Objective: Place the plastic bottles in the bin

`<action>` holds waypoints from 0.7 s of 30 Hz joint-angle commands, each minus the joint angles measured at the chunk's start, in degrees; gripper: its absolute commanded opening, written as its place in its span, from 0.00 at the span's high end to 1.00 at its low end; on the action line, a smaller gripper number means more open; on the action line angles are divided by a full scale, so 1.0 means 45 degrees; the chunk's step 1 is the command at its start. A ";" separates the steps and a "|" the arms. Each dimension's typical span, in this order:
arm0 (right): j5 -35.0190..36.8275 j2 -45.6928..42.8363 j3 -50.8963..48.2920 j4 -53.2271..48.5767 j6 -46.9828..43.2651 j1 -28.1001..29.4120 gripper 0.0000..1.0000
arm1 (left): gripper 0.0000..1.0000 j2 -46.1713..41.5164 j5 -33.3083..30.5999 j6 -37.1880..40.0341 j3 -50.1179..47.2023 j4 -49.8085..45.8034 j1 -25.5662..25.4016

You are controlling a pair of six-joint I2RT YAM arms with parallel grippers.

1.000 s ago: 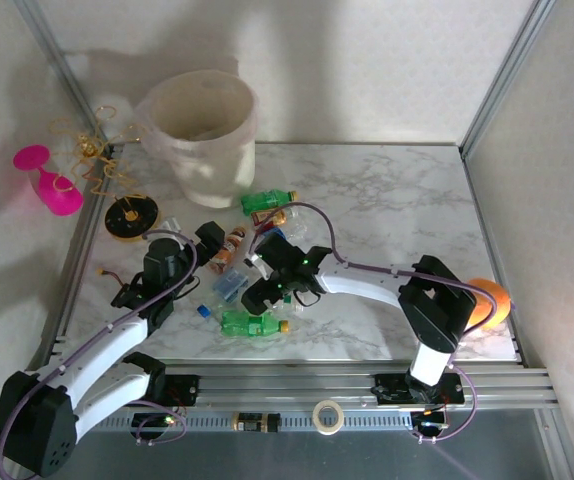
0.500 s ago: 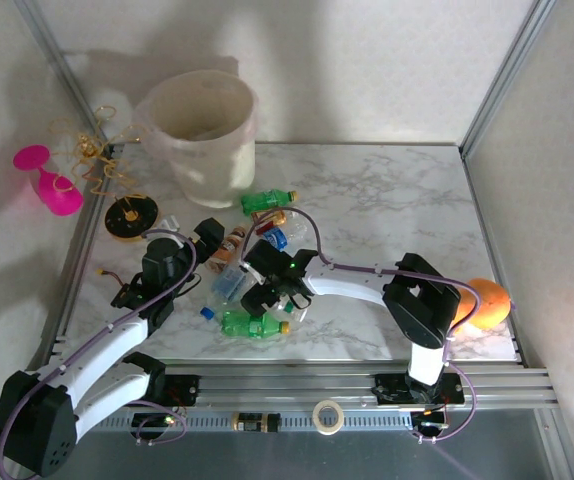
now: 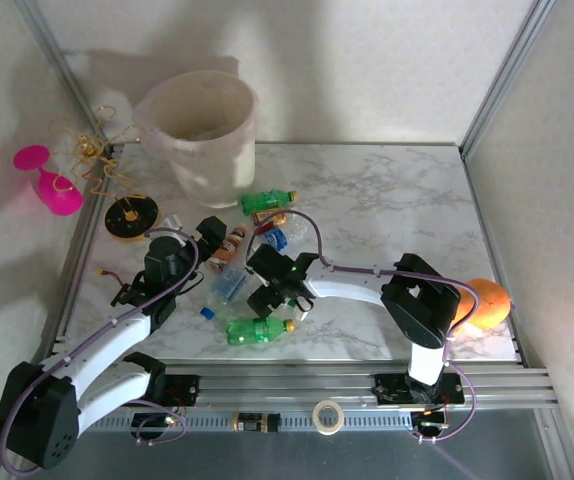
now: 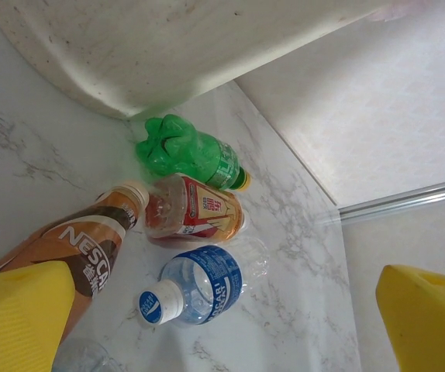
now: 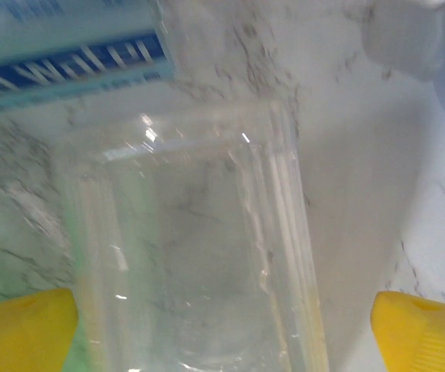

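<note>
Bin [image 3: 212, 168] stands back-left on bench [image 3: 397, 200]. Left gripper [image 3: 210, 236] stays released beside the plastic bottles [image 3: 235, 258]. Right gripper [image 3: 265, 296], jaws wide, has lowered slightly and straddles clear bottle [image 5: 191, 256]. Green bottle [image 3: 257, 328] has been nudged toward the front edge.

Clustered bottles [image 3: 257, 328] block left-centre before bin [image 3: 207, 140]; table [image 3: 397, 190] right half open.
</note>
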 commanded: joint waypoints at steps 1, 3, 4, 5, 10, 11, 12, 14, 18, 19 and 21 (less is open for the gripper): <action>0.0574 0.0192 -0.0493 -0.0382 0.0113 -0.0001 0.04 | 0.00 0.0005 0.0156 -0.0139 -0.0036 0.0548 -0.0039; 0.0533 0.0086 -0.0656 -0.0261 0.0142 -0.0005 0.06 | 0.00 0.0061 0.0169 -0.0161 -0.0008 0.0585 -0.0043; 0.0458 0.0040 -0.0698 -0.0191 0.0152 -0.0013 0.08 | 0.00 0.0107 0.0184 -0.0166 0.0026 0.0604 -0.0045; 0.0436 -0.0008 -0.0743 -0.0130 0.0147 -0.0002 0.10 | 0.01 0.0155 0.0208 -0.0176 0.0052 0.0637 -0.0080; 0.0477 -0.0177 -0.0881 0.0264 -0.0004 -0.0036 0.28 | 0.00 0.0448 0.0447 -0.0253 0.0225 0.0781 -0.0192; 0.0510 -0.0259 -0.0915 0.0358 -0.0052 -0.0038 0.32 | 0.01 0.0506 0.0494 -0.0259 0.0263 0.0813 -0.0223; 0.0529 -0.0321 -0.0955 0.0450 -0.0089 -0.0039 0.35 | 0.01 0.0546 0.0541 -0.0261 0.0300 0.0836 -0.0259; 0.0567 -0.0553 -0.1040 0.0692 -0.0170 -0.0079 0.40 | 0.00 0.0644 0.0656 -0.0264 0.0361 0.0884 -0.0356; 0.0494 -0.1290 -0.1474 0.1410 -0.0190 -0.0307 0.45 | 0.00 0.0835 0.0872 -0.0258 0.0490 0.1050 -0.0598; 0.0384 -0.1583 -0.1670 0.1679 -0.0151 -0.0393 0.46 | 0.00 0.0897 0.0906 -0.0275 0.0518 0.1116 -0.0692; 0.0174 -0.2166 -0.2013 0.2214 -0.0109 -0.0596 0.47 | 0.00 0.1029 0.0984 -0.0341 0.0588 0.1244 -0.0885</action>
